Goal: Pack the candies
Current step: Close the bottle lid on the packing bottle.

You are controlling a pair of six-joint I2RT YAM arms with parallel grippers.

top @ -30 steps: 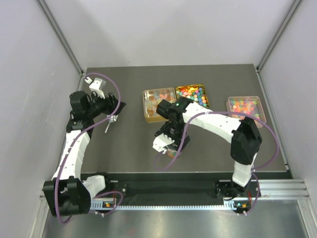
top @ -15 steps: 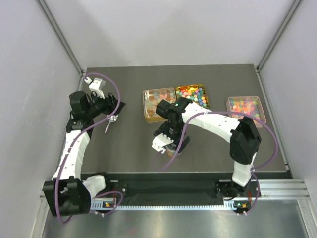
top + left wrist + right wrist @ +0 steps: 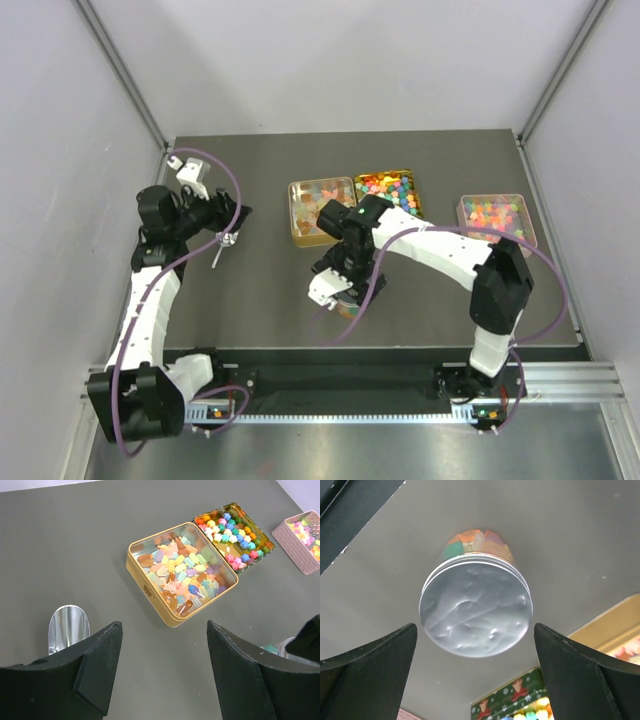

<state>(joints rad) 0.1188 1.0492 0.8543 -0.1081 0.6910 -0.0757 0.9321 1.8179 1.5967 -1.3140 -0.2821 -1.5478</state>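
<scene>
The right gripper (image 3: 475,629), jaws spread wide and clear of either side, hovers over a round jar (image 3: 495,549) capped by a silver lid (image 3: 476,605); candies (image 3: 467,537) show inside the jar. The left gripper (image 3: 164,630), jaws apart and empty, hangs above the table (image 3: 75,540) beside a metal scoop (image 3: 68,626). More candies fill a gold square tin (image 3: 150,587), a second tin (image 3: 212,511) and a pink tray (image 3: 290,547).
</scene>
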